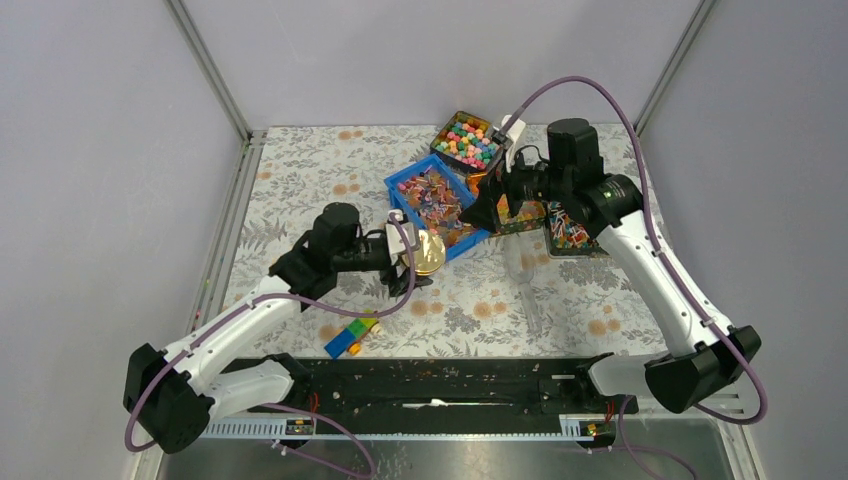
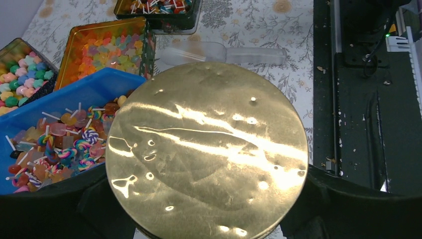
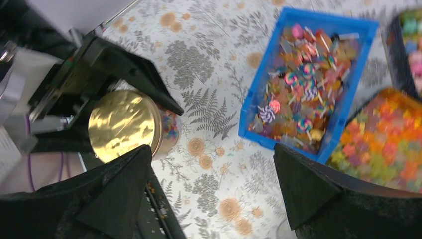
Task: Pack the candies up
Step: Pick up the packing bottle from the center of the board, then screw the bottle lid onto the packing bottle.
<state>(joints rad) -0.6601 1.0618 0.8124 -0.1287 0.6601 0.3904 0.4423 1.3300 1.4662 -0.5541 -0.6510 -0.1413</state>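
Candies (image 1: 435, 198) sit heaped in the blue bin (image 1: 408, 172) mid-table in the overhead view. We see the left gripper (image 1: 418, 258) just in front of that bin, clamped on the gold-lidded jar (image 1: 432, 250). The right gripper (image 1: 490, 205) hangs at the bin's right edge, holding nothing.

Left wrist view: the gold lid (image 2: 206, 154) fills the frame, with dark fingers (image 2: 50, 209) on both sides of it. The jar is tilted and the lid is on. The candies (image 2: 64, 144) lie to the left in the bin; up close they look like small stick sweets.

Right wrist view: the jaws are spread wide and empty. The bin is at the upper right and the jar (image 3: 122, 124) below left, with a few coloured sweets showing through its clear wall under the lid.

We judge the step as getting the lid off so more candies can go in, though it may be a closing step; we cannot tell which. To do it well, the left should hold the jar level and firm. The right should come down centred on the lid, grasp across its rim and lift straight, so nothing tips.
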